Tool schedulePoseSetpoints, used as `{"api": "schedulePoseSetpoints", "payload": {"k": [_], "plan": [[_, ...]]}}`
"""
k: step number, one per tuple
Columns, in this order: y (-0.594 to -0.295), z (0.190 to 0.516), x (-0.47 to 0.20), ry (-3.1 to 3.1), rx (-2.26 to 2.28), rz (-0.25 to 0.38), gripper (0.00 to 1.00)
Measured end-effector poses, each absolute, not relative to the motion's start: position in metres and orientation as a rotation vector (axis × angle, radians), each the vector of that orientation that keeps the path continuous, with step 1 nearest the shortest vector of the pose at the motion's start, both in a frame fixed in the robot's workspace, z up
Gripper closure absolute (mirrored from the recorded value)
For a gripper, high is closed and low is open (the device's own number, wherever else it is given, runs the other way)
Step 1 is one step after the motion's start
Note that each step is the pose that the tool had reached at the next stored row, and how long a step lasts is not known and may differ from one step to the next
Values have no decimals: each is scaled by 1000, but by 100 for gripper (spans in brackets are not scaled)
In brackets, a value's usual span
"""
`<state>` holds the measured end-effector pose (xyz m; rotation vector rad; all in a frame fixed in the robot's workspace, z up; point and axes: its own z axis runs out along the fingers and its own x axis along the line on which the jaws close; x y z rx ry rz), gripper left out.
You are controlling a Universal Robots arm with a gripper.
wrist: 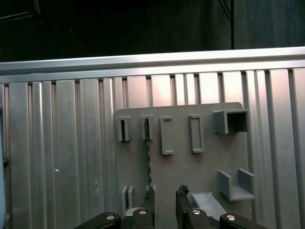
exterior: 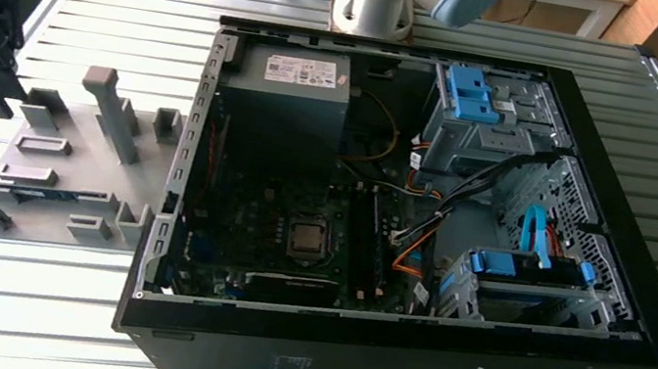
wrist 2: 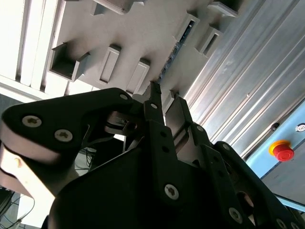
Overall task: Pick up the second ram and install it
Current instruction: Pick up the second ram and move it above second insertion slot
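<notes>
1. The gripper [wrist: 165, 202] hangs over the grey holder [wrist: 190, 176] on the slatted table [wrist: 57, 157]. Its fingers [wrist: 182, 195] are a little apart, the gap is bare, and it's got hold of nothing.
2. The holder carries the ram [wrist: 148, 157], which stands on edge with 1 end in a slotted block. The other end is right by 1 fingertip, and I can't tell if they touch.
3. In the exterior view the holder sits on the exterior view's left of the open PC case [exterior: 343, 345].
4. Inside the case are a power supply [exterior: 282, 108], a motherboard [exterior: 245, 211], 2 blue drive caddies [exterior: 514, 266] and loose cables [exterior: 419, 243].
5. The white label [exterior: 300, 71] on the supply has print too small to read.
6. The second wrist view has a red button [wrist 2: 282, 151] on a yellow base.
</notes>
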<state>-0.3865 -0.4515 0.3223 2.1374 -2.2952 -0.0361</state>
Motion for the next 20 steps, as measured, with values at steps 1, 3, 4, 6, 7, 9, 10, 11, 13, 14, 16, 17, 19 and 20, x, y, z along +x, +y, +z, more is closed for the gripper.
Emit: {"api": "schedulePoseSetpoints", "payload": {"k": [1,3,4,6,7,9,10,11,13,14,16,17,19,20], "plan": [[-451,322,-387,-2295,2138,-36,69],[-451,322,-388,-2295,2137,-36,69],[-451,321,-388,-2295,2137,-36,69],[-451,321,-389,-2295,2137,-36,69],[-452,320,-389,-2295,2137,-36,69],[-452,319,-390,-2295,2137,-36,69],[-452,319,-390,-2295,2137,-36,69],[-452,319,-390,-2295,2137,-36,69],[-452,318,-391,-2295,2137,-36,69],[-452,317,-391,-2295,2137,-36,69],[-452,316,-391,-2295,2137,-36,69],[-452,316,-391,-2295,2137,-36,69],[-452,315,-392,-2295,2137,-36,69],[-452,315,-392,-2295,2137,-36,69]]}}
